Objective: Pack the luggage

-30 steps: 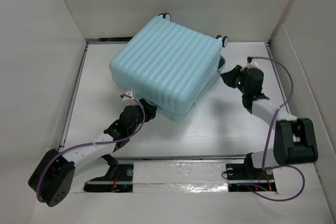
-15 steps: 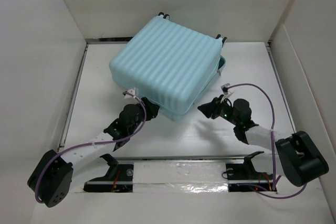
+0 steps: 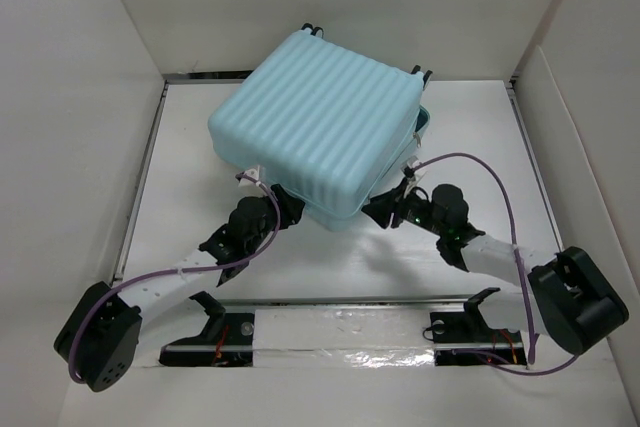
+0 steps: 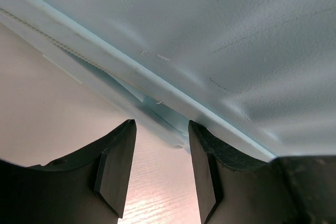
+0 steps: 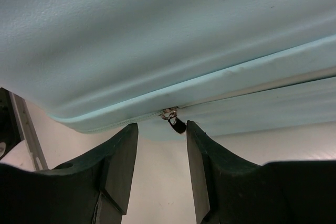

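The luggage (image 3: 315,117), a pale aqua ribbed hard-shell suitcase, lies flat at the back middle of the table, its lid down and its wheels (image 3: 423,73) at the far side. My left gripper (image 3: 283,202) is at its near-left edge. In the left wrist view the left gripper (image 4: 160,156) is open over bare table, one fingertip (image 4: 202,140) right under the shell's rim (image 4: 157,85). My right gripper (image 3: 385,209) is at the near-right corner. In the right wrist view the right gripper (image 5: 161,150) is open, and a small black zipper pull (image 5: 176,123) hangs from the seam just above the gap.
White walls (image 3: 80,77) box in the table on the left, back and right. A taped strip (image 3: 340,332) and the arms' bases run along the near edge. A purple cable (image 3: 480,172) loops above the right arm.
My right arm has swung from the suitcase's right side round to its near-right corner, and its jaws have widened. The left arm has barely moved.
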`<move>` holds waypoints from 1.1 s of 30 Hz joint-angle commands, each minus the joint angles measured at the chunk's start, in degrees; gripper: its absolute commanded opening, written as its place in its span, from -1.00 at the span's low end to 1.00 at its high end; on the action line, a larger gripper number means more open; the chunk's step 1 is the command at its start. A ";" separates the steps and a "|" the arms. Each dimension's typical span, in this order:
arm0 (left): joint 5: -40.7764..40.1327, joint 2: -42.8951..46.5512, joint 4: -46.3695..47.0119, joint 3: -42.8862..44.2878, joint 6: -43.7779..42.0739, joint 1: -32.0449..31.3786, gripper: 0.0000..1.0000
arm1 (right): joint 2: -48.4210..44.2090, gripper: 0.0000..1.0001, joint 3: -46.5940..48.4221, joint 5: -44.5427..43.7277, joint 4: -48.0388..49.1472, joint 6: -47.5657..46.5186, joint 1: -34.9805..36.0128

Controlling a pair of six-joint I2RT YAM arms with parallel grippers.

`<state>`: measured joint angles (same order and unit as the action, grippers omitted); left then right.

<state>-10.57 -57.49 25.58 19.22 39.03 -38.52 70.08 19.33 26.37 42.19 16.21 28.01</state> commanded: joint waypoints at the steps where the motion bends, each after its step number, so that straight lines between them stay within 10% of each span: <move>1: 0.11 2.12 5.79 2.40 0.26 -0.15 -0.16 | 0.84 -0.04 2.29 -2.19 1.05 -2.58 0.99; 7: 0.81 2.56 6.06 2.57 0.35 -0.15 -0.16 | 4.44 -0.08 5.63 -2.73 0.52 -3.99 0.99; 20: 4.32 6.60 3.78 1.00 0.18 -0.15 -0.40 | 3.75 -1.00 4.14 -11.07 3.34 -3.03 5.47; 33: 0.02 -4.90 10.62 8.63 -1.41 -8.67 -0.45 | -18.57 -1.00 -2.98 -26.10 -25.84 8.22 21.63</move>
<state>-8.51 -60.60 25.43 22.22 38.17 -47.48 55.07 17.21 -1.06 23.22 19.35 44.16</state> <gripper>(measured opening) 0.273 0.023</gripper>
